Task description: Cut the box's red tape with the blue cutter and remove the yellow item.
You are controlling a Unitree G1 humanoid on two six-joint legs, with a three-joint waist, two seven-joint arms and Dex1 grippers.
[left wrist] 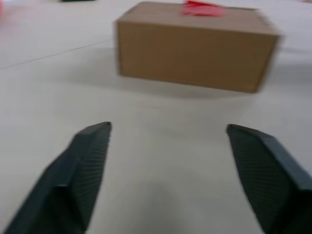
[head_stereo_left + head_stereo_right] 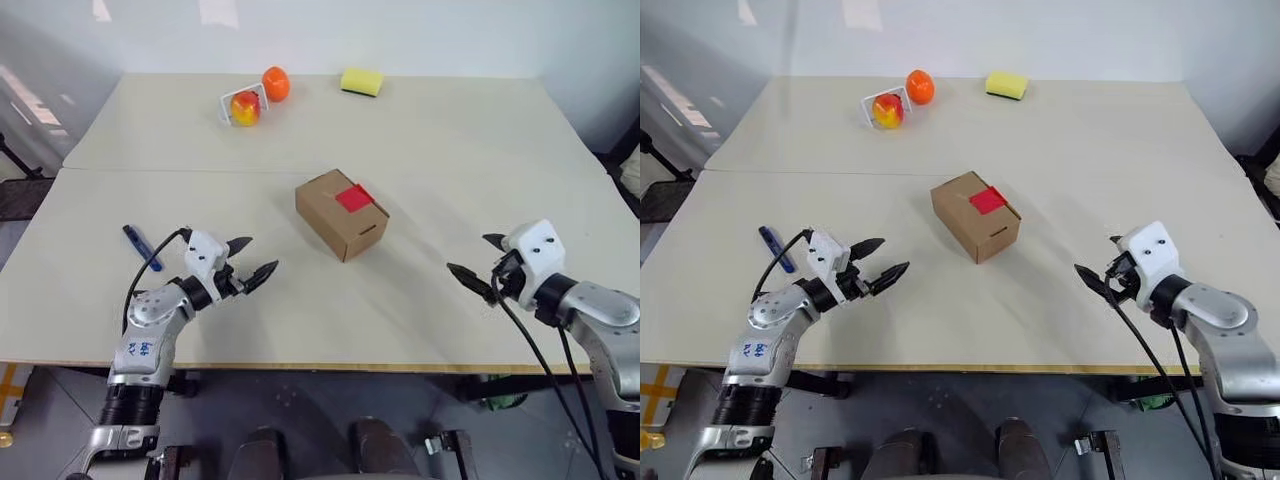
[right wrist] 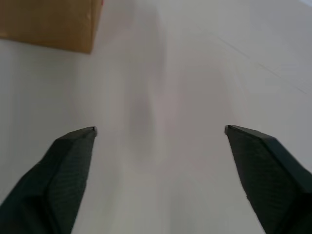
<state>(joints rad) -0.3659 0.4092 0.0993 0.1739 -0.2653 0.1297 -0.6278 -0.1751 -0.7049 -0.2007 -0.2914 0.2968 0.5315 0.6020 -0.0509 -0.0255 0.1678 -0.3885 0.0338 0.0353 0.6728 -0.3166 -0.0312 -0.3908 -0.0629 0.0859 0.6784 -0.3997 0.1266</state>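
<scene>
— Brown cardboard, the box (image 2: 341, 213) sits mid-surface, closed, red tape (image 2: 353, 198) on its top. Both hands?

— Empty, fingers apart: left hand (image 2: 252, 264) at eight o'clock from the box, right hand (image 2: 480, 264) at four.

— Probably flanking it, ready. The blue cutter (image 2: 142, 246)?

— At nine o'clock of the left hand, untouched. Likely not the first pickup.

I am seeing the box (image 2: 342, 213) lying ahead between my left gripper (image 2: 253, 258) and right gripper (image 2: 478, 262); the cutter (image 2: 142, 246) is lying left of the left one.
</scene>
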